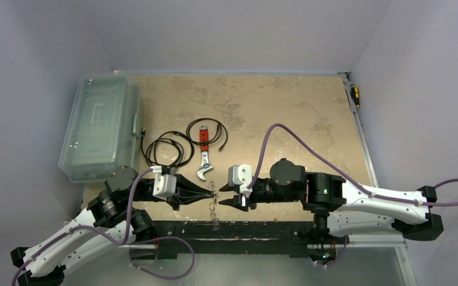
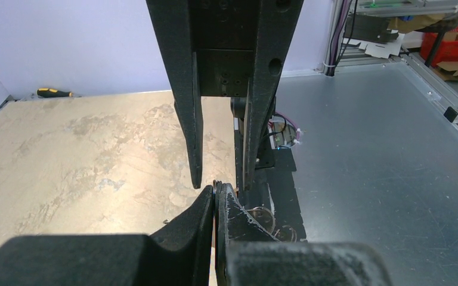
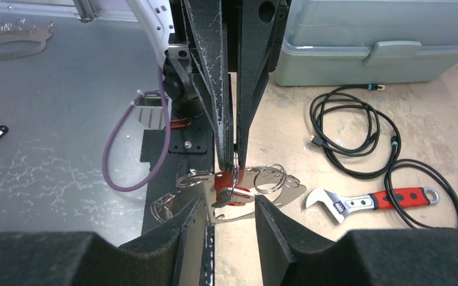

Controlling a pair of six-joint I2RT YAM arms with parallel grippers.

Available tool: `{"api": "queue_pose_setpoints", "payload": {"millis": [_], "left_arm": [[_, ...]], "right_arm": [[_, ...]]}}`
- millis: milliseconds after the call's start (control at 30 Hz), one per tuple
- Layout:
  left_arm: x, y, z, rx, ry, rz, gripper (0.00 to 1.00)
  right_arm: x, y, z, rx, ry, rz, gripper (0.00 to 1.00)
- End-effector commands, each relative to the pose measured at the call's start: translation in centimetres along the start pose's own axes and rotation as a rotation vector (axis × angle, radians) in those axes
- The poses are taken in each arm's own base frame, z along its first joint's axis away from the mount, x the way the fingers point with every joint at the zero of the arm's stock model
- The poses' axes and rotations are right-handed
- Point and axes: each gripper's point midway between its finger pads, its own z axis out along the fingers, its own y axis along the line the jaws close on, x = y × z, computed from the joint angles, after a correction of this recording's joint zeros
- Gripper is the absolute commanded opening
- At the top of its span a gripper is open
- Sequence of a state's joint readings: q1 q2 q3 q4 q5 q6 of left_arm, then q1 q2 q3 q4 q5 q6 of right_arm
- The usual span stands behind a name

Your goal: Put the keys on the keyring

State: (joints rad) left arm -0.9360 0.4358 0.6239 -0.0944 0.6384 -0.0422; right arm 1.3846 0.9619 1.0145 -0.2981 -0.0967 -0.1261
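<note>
Spreading under everything, the tan table (image 1: 274, 101) is carrying a clear lidded bin (image 1: 101, 128) at its far left. The 2 arms are meeting tip to tip over the table's near edge. 2 black cables (image 1: 168, 150) are lying coiled beside the bin, and a red-handled wrench (image 1: 203, 156) is lying next to them, just beyond the fingertips. A yellow-handled screwdriver (image 1: 355, 95) is lying along the far right edge.

The left gripper (image 1: 210, 192) is pressing its fingers tight together on the thin wire of the keyring (image 3: 272, 176), which is hanging from those tips. The right gripper (image 1: 223, 196) is facing it with fingers standing apart, clamping nothing.

A flat silvery piece of the keyring is hanging in that bunch, touching the rings beside a small red tag (image 3: 226, 193). Whether the keys are threaded on, I cannot tell.
</note>
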Motion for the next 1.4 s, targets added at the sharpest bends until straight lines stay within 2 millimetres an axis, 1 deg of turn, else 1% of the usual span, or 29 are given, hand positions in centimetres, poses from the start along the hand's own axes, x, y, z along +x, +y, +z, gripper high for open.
{"api": "queue_pose_setpoints", "payload": {"millis": [0,200,333,467,567,733,800,900,933,1133,1167,1233,1300,1367], "left_arm": [[-1.3,0.3,-0.1,-0.016,-0.044,0.029,0.0],[-1.4,0.3,-0.1,-0.018,-0.047,0.031,0.0],[-1.5,0.3,-0.1,-0.019,-0.049,0.033,0.0],[-1.4,0.3,-0.1,-0.019,-0.049,0.032,0.0],[-1.4,0.3,-0.1,-0.019,-0.047,0.031,0.0],[-1.4,0.3,-0.2,-0.019,-0.048,0.032,0.0],[-1.4,0.3,-0.2,-0.019,-0.048,0.032,0.0],[-1.5,0.2,-0.2,-0.019,-0.05,0.033,0.0],[-1.4,0.3,-0.2,-0.02,-0.049,0.033,0.0],[-1.3,-0.1,-0.2,0.004,-0.045,0.043,0.0],[-1.3,-0.1,-0.2,0.005,-0.044,0.046,0.03],[-1.3,-0.1,-0.2,0.002,-0.043,0.054,0.16],[-1.4,0.0,-0.3,-0.009,-0.046,0.059,0.28],[-1.3,0.1,-0.4,-0.013,-0.047,0.063,0.37]], "right_arm": [[-1.8,-0.2,0.2,0.008,-0.068,-0.013,0.4],[-2.4,-0.3,0.5,0.01,-0.092,-0.017,0.4],[-2.5,-0.1,1.1,-0.008,-0.093,-0.019,0.37],[-2.0,0.2,1.6,-0.024,-0.079,-0.018,0.32],[-2.1,0.2,1.7,-0.026,-0.084,-0.018,0.26],[-2.1,0.1,1.6,-0.02,-0.088,-0.019,0.21],[-2.2,0.1,1.5,-0.021,-0.088,-0.019,0.15],[-2.1,0.1,1.5,-0.022,-0.085,-0.018,0.02],[-2.0,0.2,1.5,-0.024,-0.083,-0.018,0.0],[-1.6,0.4,0.9,-0.041,-0.036,-0.03,0.0],[-1.5,0.3,0.7,-0.036,-0.019,-0.034,0.0],[-1.4,0.1,0.3,-0.031,0.026,-0.037,0.0],[-0.8,0.2,-0.1,-0.038,0.095,-0.033,0.0],[0.1,0.3,-0.2,-0.049,0.166,-0.023,0.0]]}}
